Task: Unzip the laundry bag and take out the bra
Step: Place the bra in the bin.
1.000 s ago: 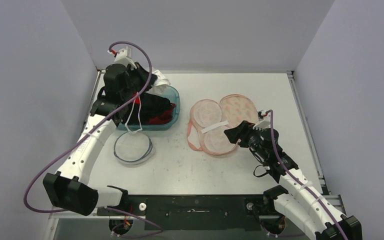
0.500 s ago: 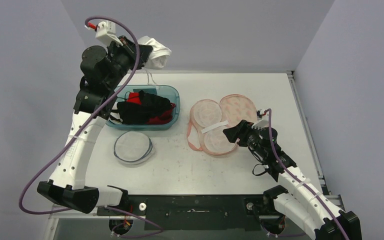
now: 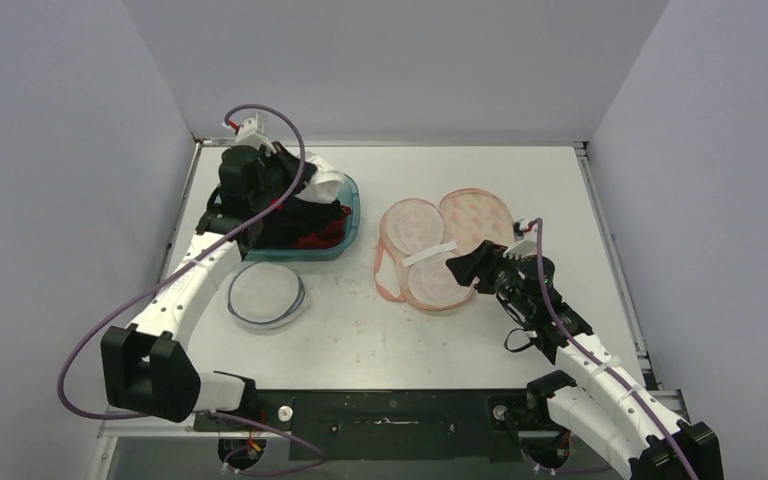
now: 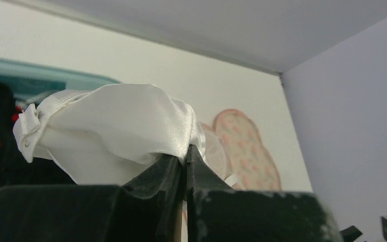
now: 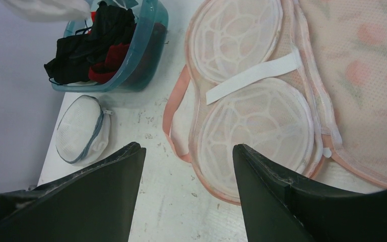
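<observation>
White satin bra [image 4: 116,126] is clamped between the closed fingers of the left gripper [image 4: 185,160], at the left side of the table [image 3: 360,330]. It is held over the far rim of the teal bin [image 3: 352,222], which contains black and red garments [image 5: 88,48]. Whether the bra touches them cannot be determined. A small round white mesh pouch [image 3: 265,293] lies just in front of the bin. Toward centre-right, the pink laundry bag [image 3: 445,245] lies flat and spread open, its inner cup frames exposed and a white strap [image 5: 254,75] across them. The right gripper [image 5: 189,148] hovers at the bag's near edge, jaws apart, holding nothing.
</observation>
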